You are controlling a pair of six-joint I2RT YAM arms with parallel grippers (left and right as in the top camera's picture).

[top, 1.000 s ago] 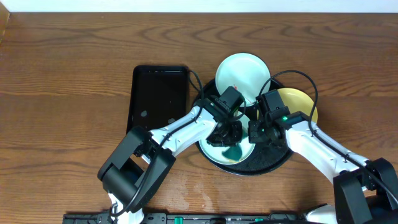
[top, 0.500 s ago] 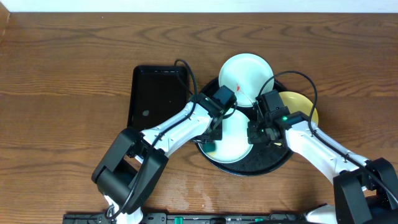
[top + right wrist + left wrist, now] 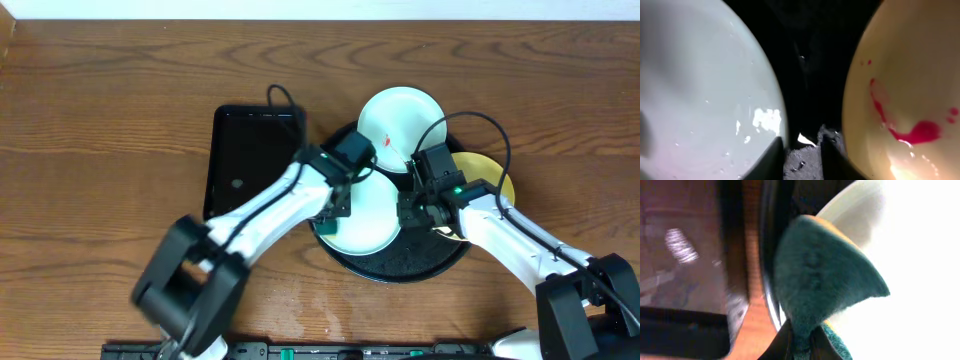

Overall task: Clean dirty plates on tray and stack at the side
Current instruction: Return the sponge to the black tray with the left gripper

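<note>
A pale mint plate lies on the round black tray. My left gripper is shut on a teal cleaning cloth, which rests at that plate's left edge. My right gripper has its jaws almost together over the tray, between the mint plate and the yellow plate. The yellow plate carries red smears and is partly hidden by the right arm in the overhead view. A second mint plate with a small red smear leans on the tray's back rim.
A smaller rectangular black tray lies just left of the round tray, under the left arm. Dark wood tabletop surrounds both trays. Cables loop above both wrists.
My left gripper has drawn the teal cloth from the plate's front middle to its left edge. More of the plate's clean face shows. The right arm has not moved.
</note>
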